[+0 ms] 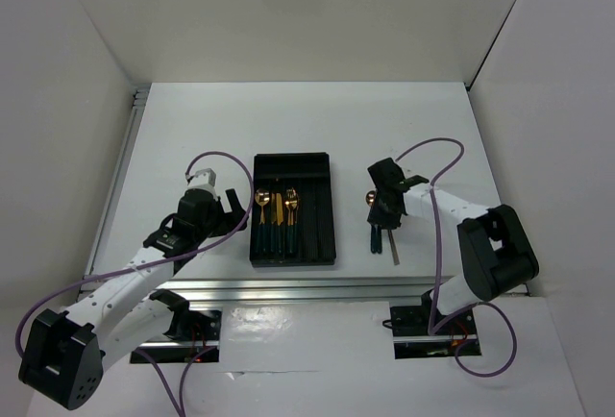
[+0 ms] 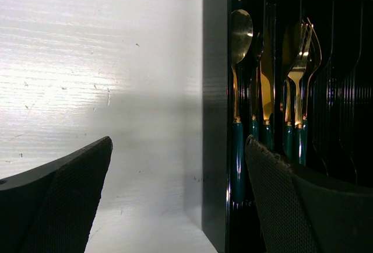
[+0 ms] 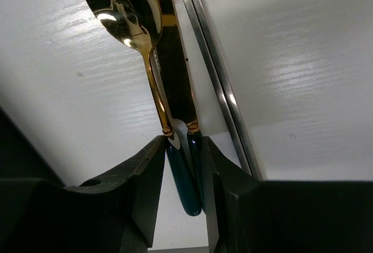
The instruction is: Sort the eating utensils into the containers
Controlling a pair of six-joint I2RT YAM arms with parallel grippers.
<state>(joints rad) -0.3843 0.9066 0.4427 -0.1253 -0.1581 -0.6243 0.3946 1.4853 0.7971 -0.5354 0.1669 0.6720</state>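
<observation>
Eating utensils (image 1: 277, 211): six lie in the black tray (image 1: 322, 210) at the centre of the top view, and three more lie on the table to its right, under the right gripper (image 3: 183, 165).
In the right wrist view, the fingers of this gripper stand close on both sides of two green handles, those of the spoon (image 3: 119, 8) and the knife (image 3: 173, 78). I cannot tell if they press already. The silver piece (image 3: 215, 72) lies just beside, at the right. A good grip, I think, takes one handle only, so centre on the spoon and lift straight up without dragging the knife. The left gripper (image 2: 178, 197), left of the tray, hangs wide apart and empty.
</observation>
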